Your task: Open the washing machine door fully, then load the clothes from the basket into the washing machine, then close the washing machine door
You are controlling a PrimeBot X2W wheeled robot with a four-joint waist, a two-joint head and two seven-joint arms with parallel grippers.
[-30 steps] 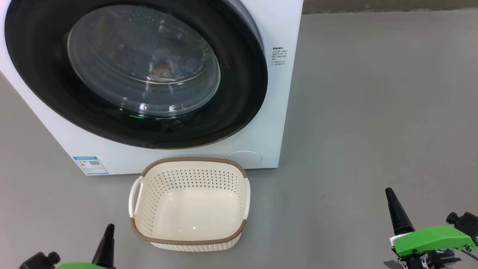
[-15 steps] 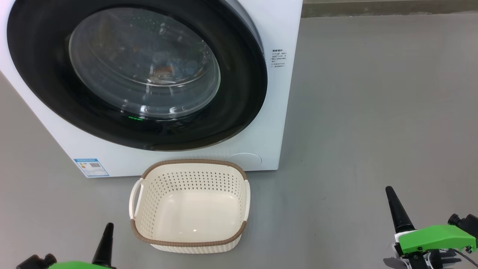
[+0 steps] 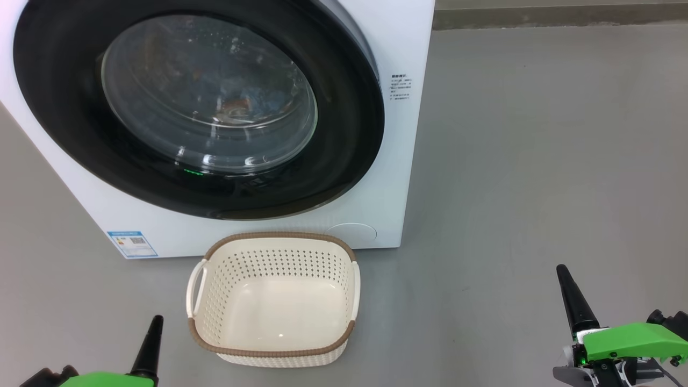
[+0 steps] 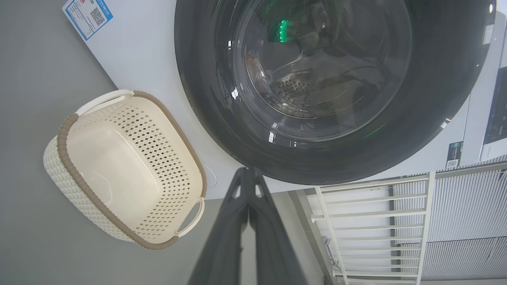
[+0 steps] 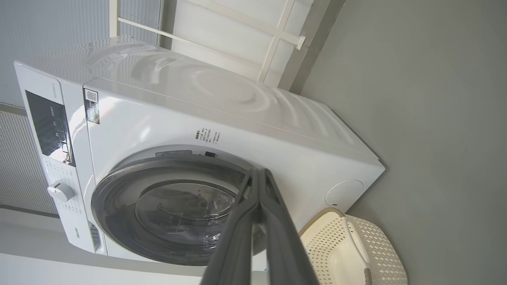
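In front of the washing machine [image 3: 400, 43], door [image 3: 344, 134] closed, you see the basket [image 3: 279, 236], left gripper [image 3: 152, 344] and right gripper [image 3: 572, 301] farther out, both pressed together.

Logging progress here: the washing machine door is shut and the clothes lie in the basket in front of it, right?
Not quite: the washing machine door is shut, but the basket in front of it is empty, as the head view shows; blue and orange fabric shows through the door.
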